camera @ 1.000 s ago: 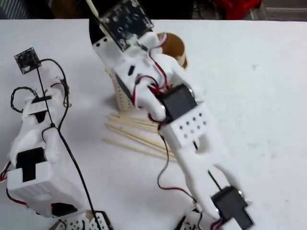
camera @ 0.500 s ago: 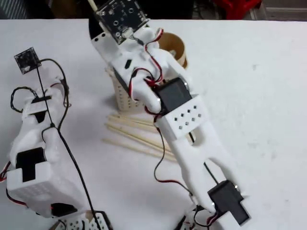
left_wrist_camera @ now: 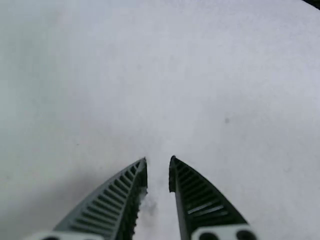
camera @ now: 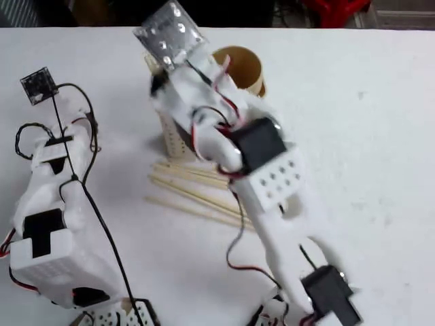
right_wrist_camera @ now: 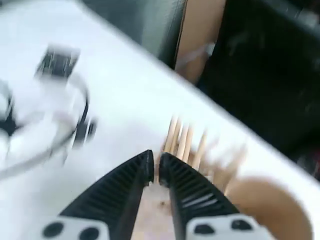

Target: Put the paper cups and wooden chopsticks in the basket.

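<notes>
White table [camera: 380, 136], one stick more in the basket [camera: 175, 139] (as it seemed)
Nearest, the left gripper [left_wrist_camera: 157, 167] rested slightly parted on the table; loose wooden chopsticks [camera: 190, 193] lay beside the basket. Above it the right gripper [right_wrist_camera: 156, 172], almost closed on nothing, no longer raised its stick; the paper cup [camera: 246, 64] waited just behind.

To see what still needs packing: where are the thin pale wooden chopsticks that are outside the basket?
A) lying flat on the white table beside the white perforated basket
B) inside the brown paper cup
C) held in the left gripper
A: the thin pale wooden chopsticks lie flat on the white table, right next to the white perforated basket.
</notes>
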{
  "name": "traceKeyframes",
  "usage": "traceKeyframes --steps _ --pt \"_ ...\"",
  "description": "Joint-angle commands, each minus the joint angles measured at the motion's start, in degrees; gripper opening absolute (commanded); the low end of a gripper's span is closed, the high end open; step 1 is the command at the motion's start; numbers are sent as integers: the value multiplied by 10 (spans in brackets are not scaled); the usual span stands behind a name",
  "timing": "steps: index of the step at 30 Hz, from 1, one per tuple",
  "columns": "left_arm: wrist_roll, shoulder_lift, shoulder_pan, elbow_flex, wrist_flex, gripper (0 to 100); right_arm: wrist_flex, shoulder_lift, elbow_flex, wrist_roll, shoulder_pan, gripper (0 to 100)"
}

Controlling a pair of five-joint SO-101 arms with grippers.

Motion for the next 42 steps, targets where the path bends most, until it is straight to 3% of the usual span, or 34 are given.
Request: traceKeyframes --steps 1,4,6,16,19,22,27,42 --pt "-4 -5 8 -22 3 92 177 -51 -21 8 3 23" --pt "-4 -5 8 -23 2 92 249 -51 37 80 -12 23" --pt "-4 -6 8 -23 1 91 232 -51 124 136 -19 23" --pt "-4 -6 7 -23 3 91 -168 -51 574 226 -75 34" --pt "-4 -6 7 -23 2 91 -237 -51 636 226 -71 108" --pt "-4 -6 7 -23 0 91 -274 -51 678 231 -71 159" --pt "-4 -6 7 -23 3 91 -337 -51 724 232 -74 145" --pt "-4 -9 6 -18 3 91 -313 72 653 232 -73 144"
